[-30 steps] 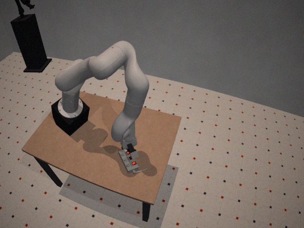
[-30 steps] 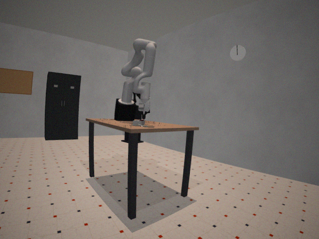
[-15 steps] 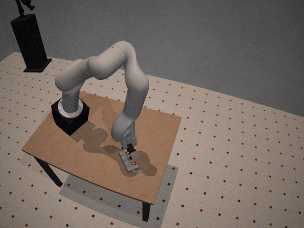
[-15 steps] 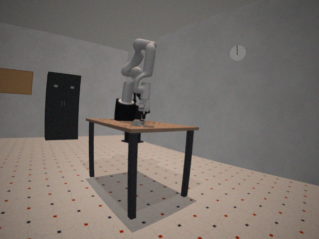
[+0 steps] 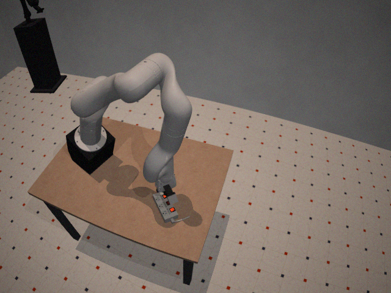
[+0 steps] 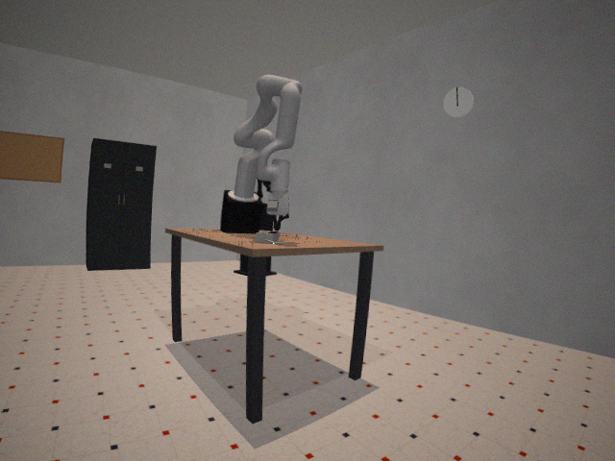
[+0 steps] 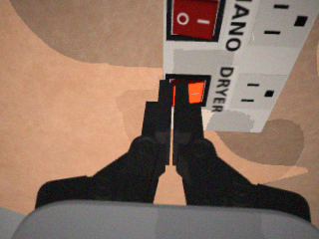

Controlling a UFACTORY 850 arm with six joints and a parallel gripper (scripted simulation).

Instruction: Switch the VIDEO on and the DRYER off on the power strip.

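From above, the white arm [image 5: 171, 104] bends over a brown table [image 5: 95, 201] from a black block [image 5: 76, 154] at the far left corner, and its gripper [image 5: 166, 193] comes straight down onto the near-right part of the top, where the grey power strip [image 5: 161, 208] lies flat with its face up. The gripper covers the strip's far end; just past it toward the table's near edge a lit orange switch [image 5: 171, 209] shows plainly, and a thin grey cord stub [image 5: 182, 218] sticks out of the strip's near end. The arm's shadow spreads over the table to the left of the gripper, and a dark pedestal [image 5: 38, 57] stands well apart on the tiled floor [image 5: 300, 189] beyond the table. From the side, the gripper [image 6: 276, 224] hangs just over the power strip [image 6: 268, 239], which sits low near the table's front edge; the table [image 6: 328, 244] stands on dark legs, a black cabinet [image 6: 120, 203] and a brown board [image 6: 30, 156] sit on the far wall to the left, and a round clock [image 6: 457, 102] is high on the right wall. From the wrist, the two black fingers are pressed together with only a hairline between them and nothing held, their tips resting at the lit orange switch marked DRYER [image 7: 195, 93] and hiding its left part. Farther ahead on the same strip a darker red switch [image 7: 193, 19] stands beside a label cut off by the frame edge, with outlets [image 7: 256, 92] to the right of both.
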